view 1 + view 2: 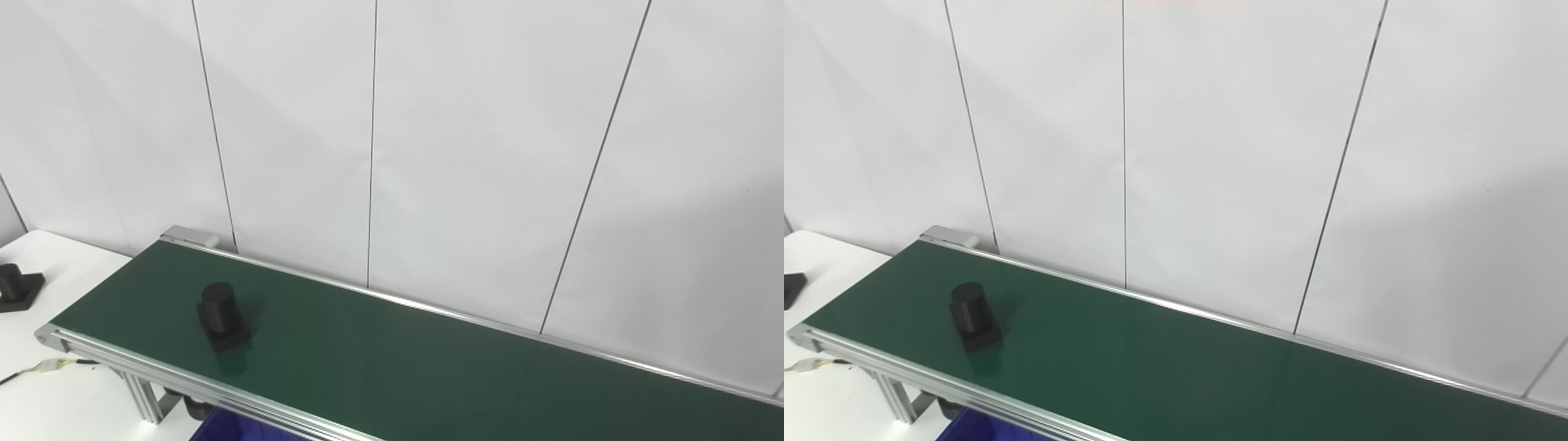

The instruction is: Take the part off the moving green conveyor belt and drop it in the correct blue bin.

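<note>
**Part on belt near left end; neither hand in frame**

The black part (pixel 222 315), a cylinder standing upright on a square base, sits on the green conveyor belt (pixel 429 361) close to its left end. I see neither my left nor my right hand in either head view, so I cannot tell whether they are wide or closed.

Risks, as I judge them: with the belt moving, a late reach lands where the part no longer is. A sideways nudge could tip the tall cylinder. I am starting blind on hand pose.

Containers: only a corner of a blue bin (pixel 223 427) shows under the belt's near rail; contents hidden. A second similar black part (pixel 15 288) rests on the white table (pixel 61 398), off the belt.
</note>
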